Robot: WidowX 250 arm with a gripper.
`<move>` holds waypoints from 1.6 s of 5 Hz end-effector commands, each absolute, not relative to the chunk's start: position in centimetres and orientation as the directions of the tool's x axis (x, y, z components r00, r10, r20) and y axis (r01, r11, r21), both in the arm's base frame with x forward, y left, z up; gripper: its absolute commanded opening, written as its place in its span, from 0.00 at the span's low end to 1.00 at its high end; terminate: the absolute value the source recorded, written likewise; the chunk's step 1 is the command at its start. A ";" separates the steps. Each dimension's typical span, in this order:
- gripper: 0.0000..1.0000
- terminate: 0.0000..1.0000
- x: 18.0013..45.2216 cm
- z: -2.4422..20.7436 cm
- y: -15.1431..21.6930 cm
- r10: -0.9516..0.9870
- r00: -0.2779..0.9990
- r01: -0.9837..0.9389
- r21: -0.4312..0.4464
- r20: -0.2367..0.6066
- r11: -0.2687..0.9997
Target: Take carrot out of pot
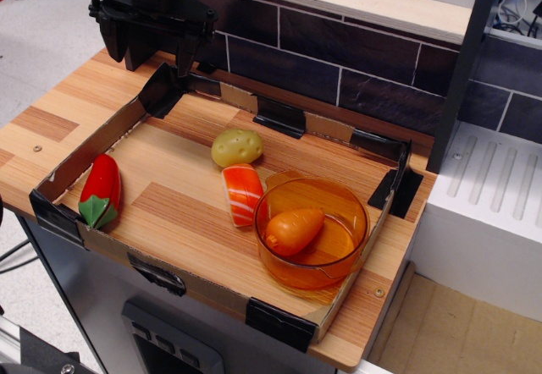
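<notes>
observation.image: gripper [155, 59] open, empty, well apart from carrot [294, 230] in pot [339, 260].

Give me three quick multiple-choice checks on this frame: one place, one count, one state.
1. Where is the carrot?
A. inside the pot
B. beside the pepper
C. in the hand

2. How many toy foods lie outside the pot?
A. one
B. three
C. five

3. What is the hand holding?
A. the carrot
B. the potato
C. nothing

Answers:
1. A, it lies within the amber walls.
2. B, potato, sushi and pepper.
3. C, it hangs over the far left corner with nothing between its fingers.
</notes>
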State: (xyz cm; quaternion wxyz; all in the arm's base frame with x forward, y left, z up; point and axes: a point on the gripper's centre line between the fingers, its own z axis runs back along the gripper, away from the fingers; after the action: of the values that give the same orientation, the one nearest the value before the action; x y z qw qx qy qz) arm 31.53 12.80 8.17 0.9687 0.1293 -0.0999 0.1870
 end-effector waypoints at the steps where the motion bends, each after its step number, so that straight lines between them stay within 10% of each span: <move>1: 1.00 0.00 31.5 8.2 12.8 0.336 0.910 -0.388 0.213 0.242 0.897; 4: 1.00 0.00 28.9 12.3 0.9 0.100 0.969 -0.135 0.145 0.227 0.980; 8: 1.00 0.00 25.1 6.6 -5.7 -0.200 0.977 0.195 0.071 0.070 0.978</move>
State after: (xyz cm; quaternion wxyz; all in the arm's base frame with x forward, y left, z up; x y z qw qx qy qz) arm 25.38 -6.06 5.44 0.9943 0.0322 -0.0224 -0.0991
